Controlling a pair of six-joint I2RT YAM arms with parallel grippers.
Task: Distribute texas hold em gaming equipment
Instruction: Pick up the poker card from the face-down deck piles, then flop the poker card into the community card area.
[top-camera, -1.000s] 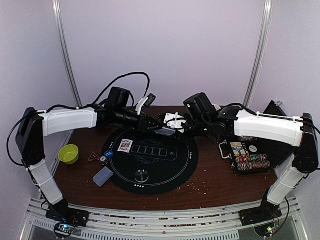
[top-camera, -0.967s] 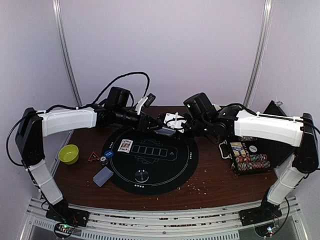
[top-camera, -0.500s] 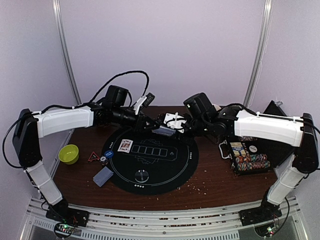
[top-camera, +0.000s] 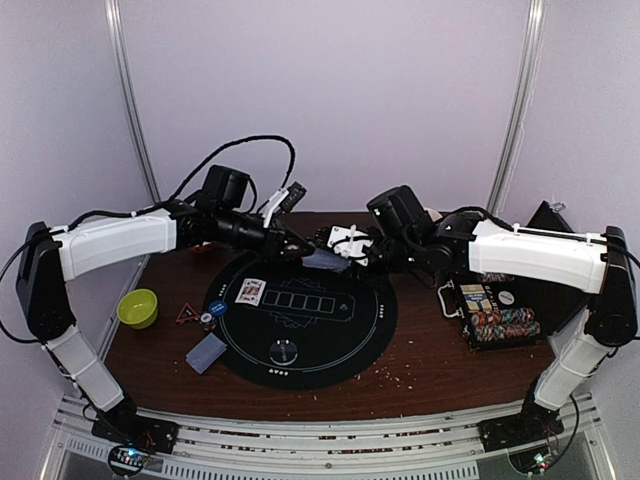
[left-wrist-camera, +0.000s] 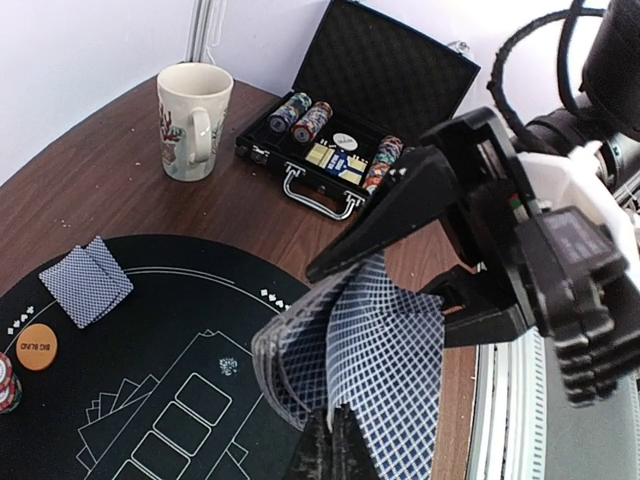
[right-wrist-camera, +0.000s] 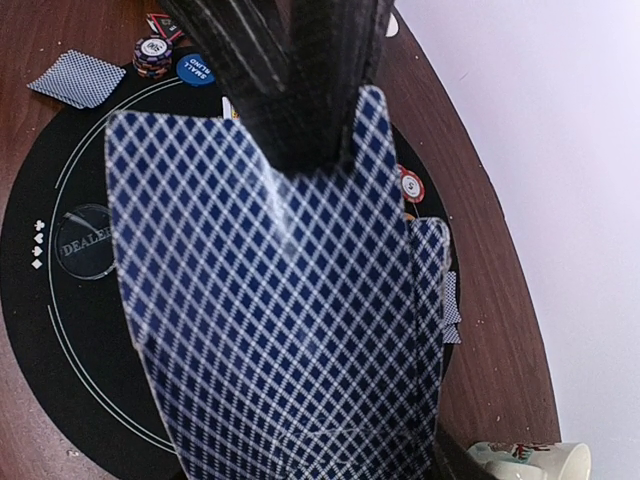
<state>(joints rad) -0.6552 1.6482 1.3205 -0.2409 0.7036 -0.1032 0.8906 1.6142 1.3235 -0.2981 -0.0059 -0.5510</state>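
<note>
Reading "BIG BLIND", an orange disc (left-wrist-camera: 37, 347) lies on the black mat (top-camera: 320, 340); a blue disc (right-wrist-camera: 195, 68) says "SMALL BLIND" and a clear disc (right-wrist-camera: 85, 235) says "DEALER". Both arms reach level toward each other above the mat's far edge. The right gripper (top-camera: 345, 250) has its jaws clamped on the fanned deck (left-wrist-camera: 300, 350), held in the air. The left gripper (left-wrist-camera: 330, 455) has its jaws pinched together on the top card (right-wrist-camera: 270, 330).
</note>
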